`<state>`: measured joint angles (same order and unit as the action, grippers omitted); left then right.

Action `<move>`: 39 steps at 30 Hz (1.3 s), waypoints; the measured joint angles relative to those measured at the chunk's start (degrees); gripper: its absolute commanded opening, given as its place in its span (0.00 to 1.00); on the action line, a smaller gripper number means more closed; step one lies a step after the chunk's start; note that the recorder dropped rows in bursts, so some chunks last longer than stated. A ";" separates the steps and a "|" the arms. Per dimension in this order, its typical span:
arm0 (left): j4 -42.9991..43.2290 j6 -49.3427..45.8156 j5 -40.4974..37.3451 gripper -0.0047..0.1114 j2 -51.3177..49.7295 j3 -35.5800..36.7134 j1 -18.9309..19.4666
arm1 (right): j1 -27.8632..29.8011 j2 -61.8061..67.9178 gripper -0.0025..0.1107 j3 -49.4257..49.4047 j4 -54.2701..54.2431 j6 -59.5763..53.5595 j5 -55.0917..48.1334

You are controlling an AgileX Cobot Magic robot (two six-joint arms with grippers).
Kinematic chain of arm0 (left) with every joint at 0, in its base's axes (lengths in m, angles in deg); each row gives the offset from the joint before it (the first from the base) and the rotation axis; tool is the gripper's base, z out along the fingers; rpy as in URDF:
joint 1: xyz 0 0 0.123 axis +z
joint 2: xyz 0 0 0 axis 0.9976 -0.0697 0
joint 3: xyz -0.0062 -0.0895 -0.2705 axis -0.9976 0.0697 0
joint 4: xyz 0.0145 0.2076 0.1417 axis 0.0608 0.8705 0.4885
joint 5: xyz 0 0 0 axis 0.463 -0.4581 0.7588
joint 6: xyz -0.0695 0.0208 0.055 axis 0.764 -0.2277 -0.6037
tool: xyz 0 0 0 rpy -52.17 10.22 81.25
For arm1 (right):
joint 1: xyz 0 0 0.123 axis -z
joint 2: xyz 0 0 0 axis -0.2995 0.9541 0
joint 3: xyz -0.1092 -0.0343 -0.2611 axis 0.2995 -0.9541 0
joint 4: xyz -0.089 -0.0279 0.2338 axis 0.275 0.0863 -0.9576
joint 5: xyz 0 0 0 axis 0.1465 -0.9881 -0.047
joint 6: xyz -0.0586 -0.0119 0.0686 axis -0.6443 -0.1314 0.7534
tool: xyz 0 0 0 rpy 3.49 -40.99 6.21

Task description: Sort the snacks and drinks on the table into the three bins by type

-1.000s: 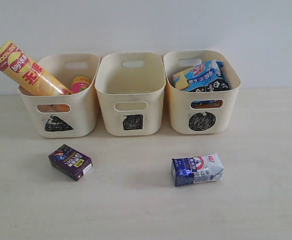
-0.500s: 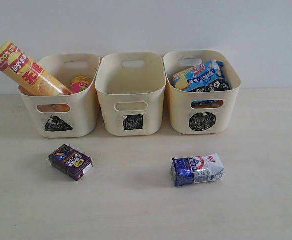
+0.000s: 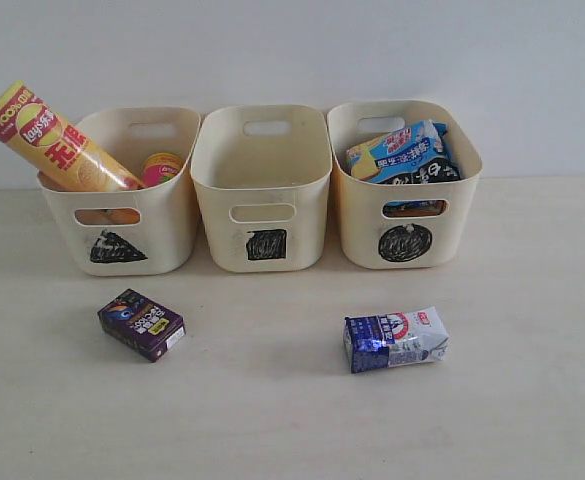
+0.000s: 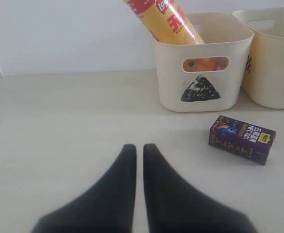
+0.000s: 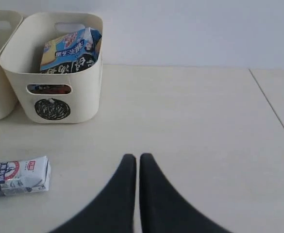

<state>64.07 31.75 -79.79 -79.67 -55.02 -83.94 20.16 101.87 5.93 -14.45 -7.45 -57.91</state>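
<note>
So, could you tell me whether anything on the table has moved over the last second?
Nothing visibly changed. The purple carton and the blue and white carton lie on the table where they were, in front of the three bins, whose contents look the same. The left gripper and right gripper are shut and empty.

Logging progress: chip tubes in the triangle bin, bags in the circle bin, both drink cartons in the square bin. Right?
Not the cartons: the exterior view shows the purple carton and the blue-and-white carton lying on the table, not in the square bin. The rest stands.
</note>
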 measured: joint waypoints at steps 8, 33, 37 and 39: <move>0.00 0.00 0.00 0.08 0.00 0.00 0.00 | 0.00 -11.79 0.02 -9.28 0.04 -0.11 4.21; 0.00 0.00 0.00 0.08 0.00 0.00 0.00 | 0.00 -25.18 0.02 -21.69 0.50 2.09 9.15; 0.00 0.00 0.00 0.08 0.00 0.00 0.00 | 0.00 -27.37 0.02 -24.48 2.38 6.58 9.56; 0.00 0.00 0.00 0.08 0.00 0.00 0.00 | 0.00 -27.37 0.02 -25.91 3.09 7.91 9.82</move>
<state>64.07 31.75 -79.79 -79.67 -55.02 -83.94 20.16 74.50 -19.99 -11.36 0.46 -48.09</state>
